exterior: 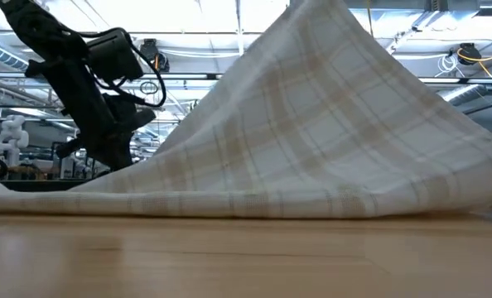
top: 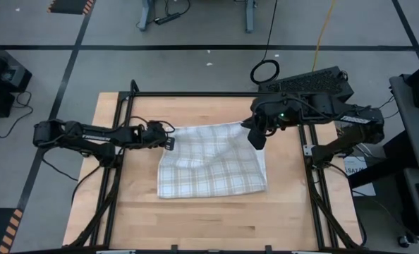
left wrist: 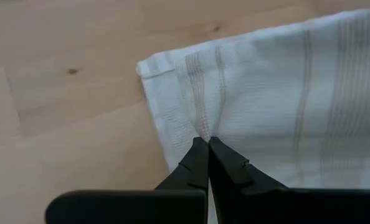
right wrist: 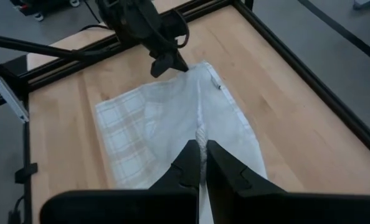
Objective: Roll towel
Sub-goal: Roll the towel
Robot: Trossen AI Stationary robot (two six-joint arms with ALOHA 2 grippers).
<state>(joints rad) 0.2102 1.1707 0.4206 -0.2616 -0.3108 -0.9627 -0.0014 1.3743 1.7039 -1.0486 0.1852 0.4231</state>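
The towel lay on the table. My left gripper pinched its far left edge; my right gripper apparently held the opposite corner raised.

High cam sat overhead, straight down on the whole table and both my arms. Low cam sat at tabletop level, looking across, close on the towel. Left wrist cam was tight over my left pincer; right wrist cam higher. All four shared the towel.
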